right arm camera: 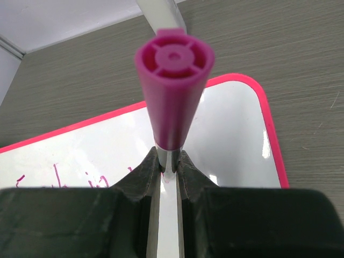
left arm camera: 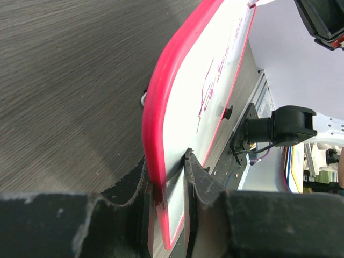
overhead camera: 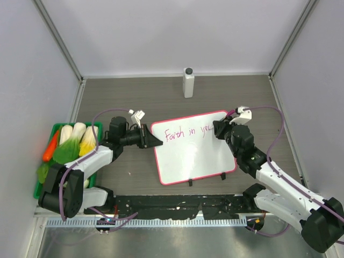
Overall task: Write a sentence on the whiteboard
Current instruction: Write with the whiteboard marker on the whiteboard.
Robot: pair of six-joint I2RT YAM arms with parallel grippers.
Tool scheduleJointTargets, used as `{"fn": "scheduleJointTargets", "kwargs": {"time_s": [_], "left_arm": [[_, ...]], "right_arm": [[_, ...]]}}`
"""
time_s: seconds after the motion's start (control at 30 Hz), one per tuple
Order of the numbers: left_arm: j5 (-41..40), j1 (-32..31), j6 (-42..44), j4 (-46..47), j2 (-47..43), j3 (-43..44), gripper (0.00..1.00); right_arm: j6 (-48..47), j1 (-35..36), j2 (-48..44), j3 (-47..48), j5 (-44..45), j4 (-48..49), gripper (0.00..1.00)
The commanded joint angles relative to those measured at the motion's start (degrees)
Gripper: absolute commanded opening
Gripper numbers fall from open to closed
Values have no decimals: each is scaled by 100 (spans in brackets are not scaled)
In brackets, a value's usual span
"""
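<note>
— Whiteboard (overhead camera: 193,156): where was it?
— On the table (overhead camera: 118,97), a white bottle (overhead camera: 188,82) beyond its far edge. The left gripper (overhead camera: 156,142) pinched its left rim.
— The right gripper (overhead camera: 217,129)?
— Clamped on a pink marker (right arm camera: 173,97) at the board's upper right, beside the sentence (overhead camera: 185,133) beginning "Faith in".

one whiteboard (overhead camera: 193,156), one marker (right arm camera: 173,91), one bottle (overhead camera: 188,82), one basket (overhead camera: 55,127)

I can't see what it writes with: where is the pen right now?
The pink marker is pinched in the right gripper, on the right of the top view, over the whiteboard's upper right part, at the end of the pink writing.
</note>
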Motion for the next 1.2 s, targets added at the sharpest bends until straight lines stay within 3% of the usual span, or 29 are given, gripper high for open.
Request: {"fn": "scheduleJointTargets", "kwargs": {"time_s": [0.0, 1.17], "left_arm": [[-1680, 214, 1040, -203, 132, -156, 0], [-1680, 214, 1040, -203, 132, -156, 0]], "right_arm": [[-88, -20, 200, 333, 376, -61, 1], [-44, -20, -169, 323, 51, -211, 1]]}}
